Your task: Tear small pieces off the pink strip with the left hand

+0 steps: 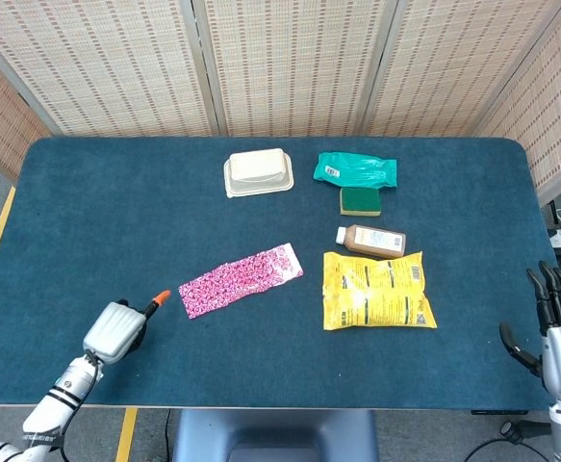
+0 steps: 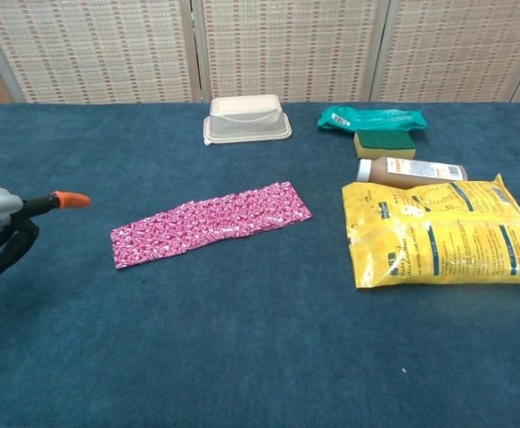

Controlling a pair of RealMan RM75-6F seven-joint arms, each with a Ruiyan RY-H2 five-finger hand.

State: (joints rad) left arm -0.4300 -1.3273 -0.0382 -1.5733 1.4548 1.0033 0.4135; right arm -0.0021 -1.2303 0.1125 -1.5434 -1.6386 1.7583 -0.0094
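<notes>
The pink strip (image 1: 241, 280) lies flat on the table (image 1: 88, 221), near the middle and apart from everything else. It looks thin, light and limp, probably easy to tear but liable to slide, so its near-left end seems the natural place to pinch. The left hand (image 1: 118, 329) hovers just left of that end, holding nothing, one orange-tipped finger pointing toward it. The right hand (image 1: 559, 332) waits at the table's edge, fingers spread, empty. The cream lidded container (image 1: 257, 172) is closed; its contents are hidden.
</notes>
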